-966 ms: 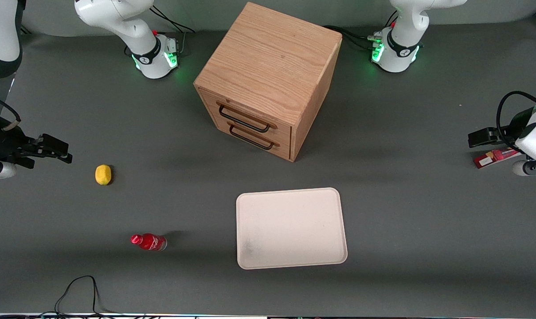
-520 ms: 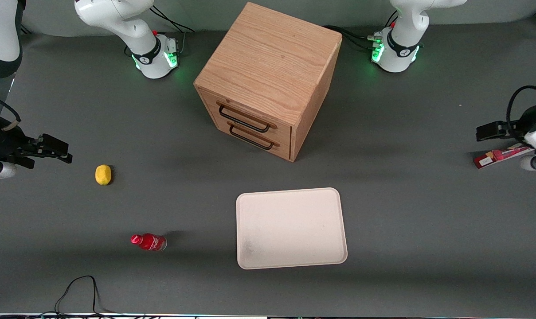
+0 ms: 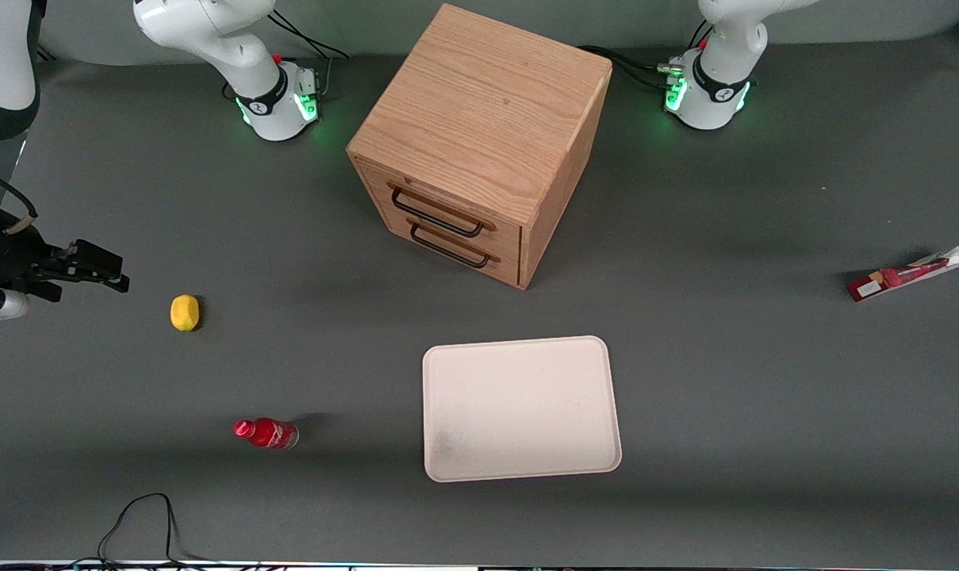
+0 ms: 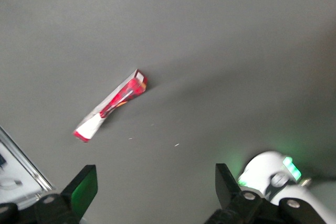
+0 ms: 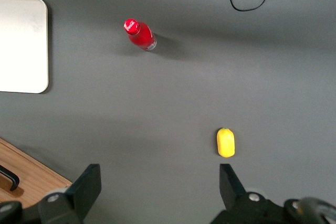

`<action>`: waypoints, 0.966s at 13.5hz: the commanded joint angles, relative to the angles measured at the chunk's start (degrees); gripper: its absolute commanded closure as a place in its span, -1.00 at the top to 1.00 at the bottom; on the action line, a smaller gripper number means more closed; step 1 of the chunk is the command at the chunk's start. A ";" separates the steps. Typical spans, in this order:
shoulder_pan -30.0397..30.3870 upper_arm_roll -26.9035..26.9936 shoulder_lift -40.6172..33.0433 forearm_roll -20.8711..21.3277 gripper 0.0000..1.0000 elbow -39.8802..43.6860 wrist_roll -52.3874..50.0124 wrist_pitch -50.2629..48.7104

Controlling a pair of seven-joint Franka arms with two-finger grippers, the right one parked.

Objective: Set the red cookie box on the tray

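Observation:
The red cookie box (image 3: 915, 271) lies flat on the grey table at the working arm's end, far sideways from the tray (image 3: 519, 408). The cream-white tray has nothing on it and sits nearer the front camera than the cabinet. The left wrist view shows the cookie box (image 4: 110, 106) small and slanted on the table, with its white end toward the gripper. My gripper (image 4: 155, 190) hangs high above the table, open, with nothing between its fingers and well apart from the box. The front view does not show the gripper.
A wooden two-drawer cabinet (image 3: 479, 143) stands mid-table. Toward the parked arm's end lie a yellow lemon (image 3: 184, 312) and a small red bottle (image 3: 266, 433). A black cable (image 3: 142, 523) loops near the front edge. The working arm's base (image 4: 268, 174) shows near the fingers.
The working arm has lifted away from the cookie box and left the front view. The box, partly covered before, now shows whole and has not moved.

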 commanded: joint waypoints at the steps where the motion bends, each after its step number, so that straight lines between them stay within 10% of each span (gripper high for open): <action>1: 4.54 -0.52 -4.61 0.56 1.00 -5.08 16.58 3.33; 6: 12.03 -0.52 -13.05 0.12 1.00 -27.47 33.22 19.56; 13: 12.46 -0.52 -7.54 0.39 1.00 -36.57 45.11 36.48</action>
